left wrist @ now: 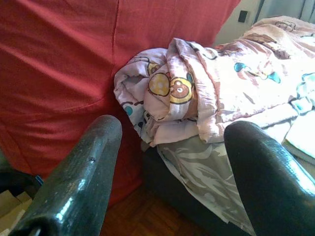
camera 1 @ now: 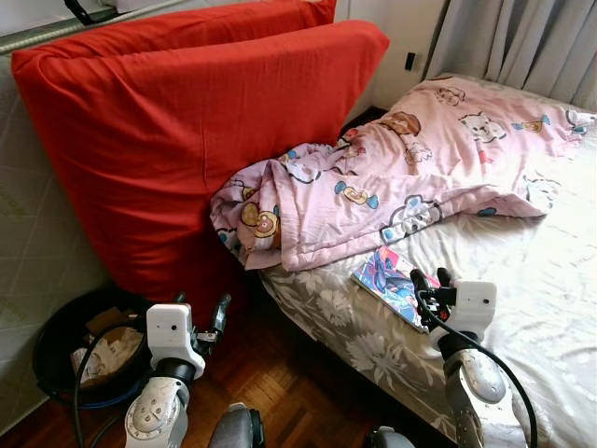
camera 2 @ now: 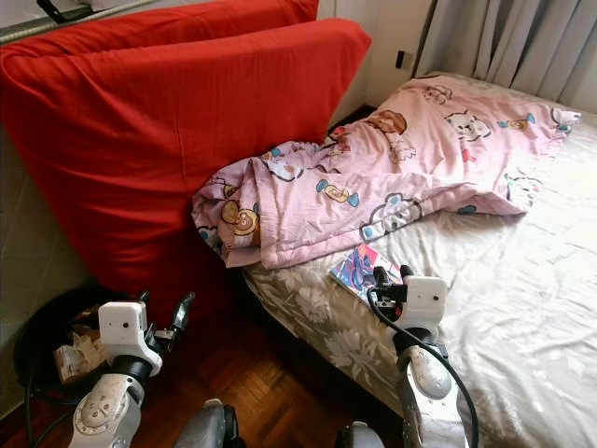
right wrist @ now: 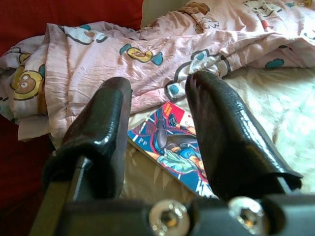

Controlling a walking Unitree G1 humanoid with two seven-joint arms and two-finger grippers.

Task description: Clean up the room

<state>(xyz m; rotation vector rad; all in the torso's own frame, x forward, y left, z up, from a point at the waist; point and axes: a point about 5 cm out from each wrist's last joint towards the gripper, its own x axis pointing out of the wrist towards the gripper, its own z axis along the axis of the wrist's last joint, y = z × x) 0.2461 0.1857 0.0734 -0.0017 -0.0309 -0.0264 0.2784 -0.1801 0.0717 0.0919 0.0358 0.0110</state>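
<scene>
Cleanup barely begun: my right gripper [camera 1: 431, 277], fingers apart and empty, hovers over the comic book [camera 1: 387, 280] beside the rumpled blanket [camera 1: 392, 177].

Light source: daylight is admitted from the far right, through the curtains [camera 1: 522, 42].
Brightness: the bed sheet [camera 1: 550, 280] at the right is lit strongly and nearly washed out to white.
Mid-tones: the quilt [camera 1: 410, 168] and red cushions [camera 1: 187, 140] are evenly lit, with colours well saturated.
Shadows: the floor [camera 1: 280, 383] and the basket [camera 1: 65, 336] at the near left are left in deep shade.
Glare: bright highlights are seen on the glossy fingers [left wrist: 78, 182] in both wrist views.
Focus: head views are sharp; in the wrist views the near fingers [right wrist: 221, 132] are rendered soft.
Distortion: slight wide-angle stretching is noted at the edges.
</scene>
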